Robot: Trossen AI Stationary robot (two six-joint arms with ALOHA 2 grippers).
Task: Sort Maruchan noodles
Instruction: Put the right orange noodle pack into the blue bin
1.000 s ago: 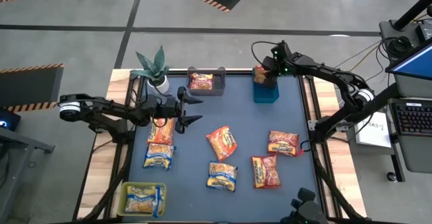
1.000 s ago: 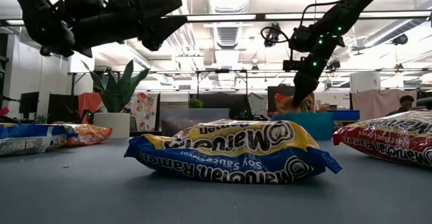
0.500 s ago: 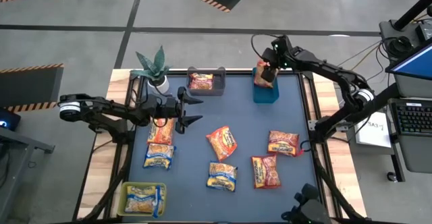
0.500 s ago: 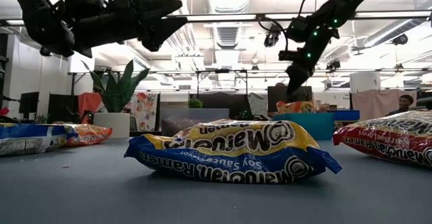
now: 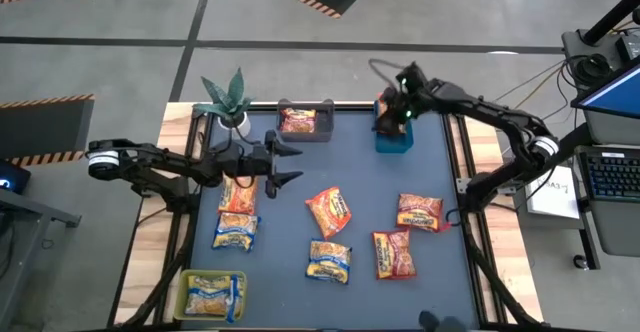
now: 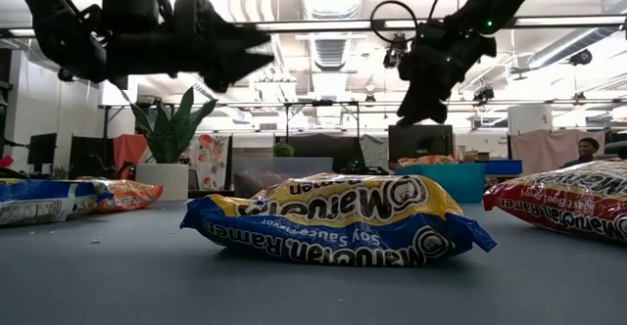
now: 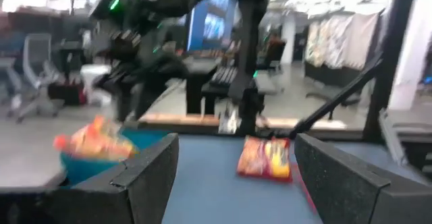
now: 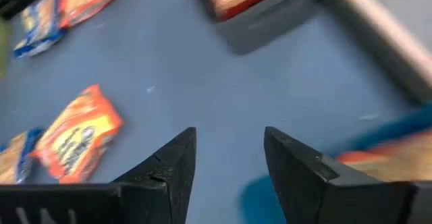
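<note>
Right fingers (image 5: 400, 107) spread, above orange packet (image 5: 388, 110) in blue bin (image 5: 393, 138)

The left gripper (image 7: 233, 177) has its two dark fingers (image 7: 145, 177) spread wide apart with nothing between them. Past them lies the blue mat (image 7: 216, 183). A red-pink packet (image 7: 264, 159) rests flat on the mat. Off to one side of that packet is a blue bin (image 7: 84, 163) holding an orange packet (image 7: 91, 140). Above the bin hangs the right arm (image 7: 142, 38), blurred.
</note>
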